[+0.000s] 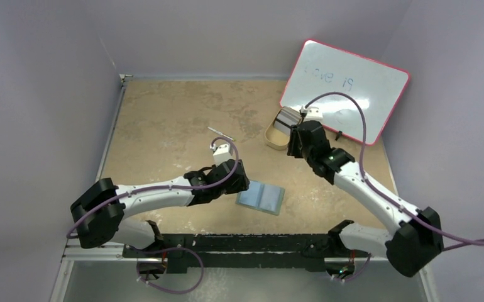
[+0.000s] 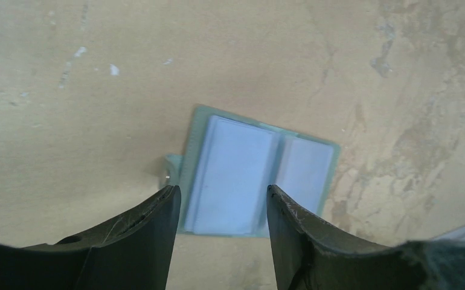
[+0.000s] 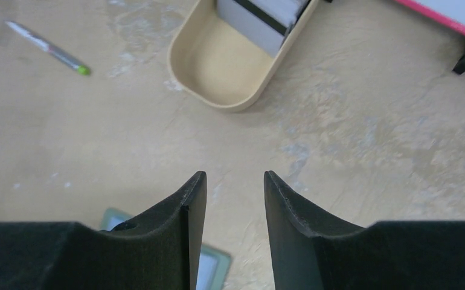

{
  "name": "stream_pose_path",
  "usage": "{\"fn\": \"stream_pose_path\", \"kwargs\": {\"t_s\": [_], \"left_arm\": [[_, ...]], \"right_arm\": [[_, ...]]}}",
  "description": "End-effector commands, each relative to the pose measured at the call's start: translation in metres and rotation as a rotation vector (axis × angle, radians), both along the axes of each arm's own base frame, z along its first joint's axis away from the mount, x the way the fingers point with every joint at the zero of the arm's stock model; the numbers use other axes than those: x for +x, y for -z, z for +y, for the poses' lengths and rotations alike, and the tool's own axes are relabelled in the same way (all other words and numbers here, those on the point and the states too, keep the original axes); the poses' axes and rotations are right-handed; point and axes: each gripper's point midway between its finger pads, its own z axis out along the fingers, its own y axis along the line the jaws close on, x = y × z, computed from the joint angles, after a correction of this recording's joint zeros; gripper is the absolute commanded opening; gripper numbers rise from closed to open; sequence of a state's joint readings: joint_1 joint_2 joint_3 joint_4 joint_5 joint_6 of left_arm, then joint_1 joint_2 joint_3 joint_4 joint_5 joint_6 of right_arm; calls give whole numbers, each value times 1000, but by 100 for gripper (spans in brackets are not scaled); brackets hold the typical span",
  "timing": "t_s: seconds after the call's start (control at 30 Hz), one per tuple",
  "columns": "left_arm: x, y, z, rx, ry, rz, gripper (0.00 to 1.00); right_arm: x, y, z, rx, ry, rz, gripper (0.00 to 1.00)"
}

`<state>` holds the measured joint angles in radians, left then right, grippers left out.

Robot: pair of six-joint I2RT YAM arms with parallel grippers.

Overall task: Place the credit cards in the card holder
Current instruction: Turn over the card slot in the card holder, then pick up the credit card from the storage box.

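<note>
Beige tray [image 3: 218,66] is sitting just ahead of my right gripper [image 3: 235,178], and the cards [image 3: 251,25] are leaning as a stack in its far end, slightly to the right of the fingers' line. The tray's long axis is running away from the gripper toward that same side. I'm seeing the right jaws spread with nothing between them. My left gripper [image 2: 223,196] is hovering over the open holder [image 2: 242,175], likewise spread and empty, with the holder lying just beyond its fingertips. I'm judging the right arm much nearer the cards, so I'm expecting the pick to fall to it, reaching along the tray's length.
</note>
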<state>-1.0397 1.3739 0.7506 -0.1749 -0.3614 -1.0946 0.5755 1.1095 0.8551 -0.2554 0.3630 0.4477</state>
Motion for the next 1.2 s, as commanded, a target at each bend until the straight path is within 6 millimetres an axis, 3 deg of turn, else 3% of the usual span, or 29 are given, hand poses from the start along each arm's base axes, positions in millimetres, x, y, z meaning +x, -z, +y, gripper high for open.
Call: {"fn": "stream_pose_path", "kwargs": {"t_s": [0.0,0.23,0.47,0.67,0.9,1.17], "left_arm": [[11,1,33,116,-43,-42,54],[16,15,47,168,-32,-21,56],[14,21,32,104,39,-5,57],[18,27,34,140,35,-5,57],[20,36,34,155,34,6,57],[20,37,37,179,33,11,48]], "right_arm": [[46,-13,1,-142,-108,-67,43],[112,0,-5,-411,-158,-31,47],[157,32,-1,-547,-226,71,54],[173,56,-13,-643,-231,145,56],[178,80,-23,-715,-228,208,56],[183,82,-34,-770,-161,217,47]]}}
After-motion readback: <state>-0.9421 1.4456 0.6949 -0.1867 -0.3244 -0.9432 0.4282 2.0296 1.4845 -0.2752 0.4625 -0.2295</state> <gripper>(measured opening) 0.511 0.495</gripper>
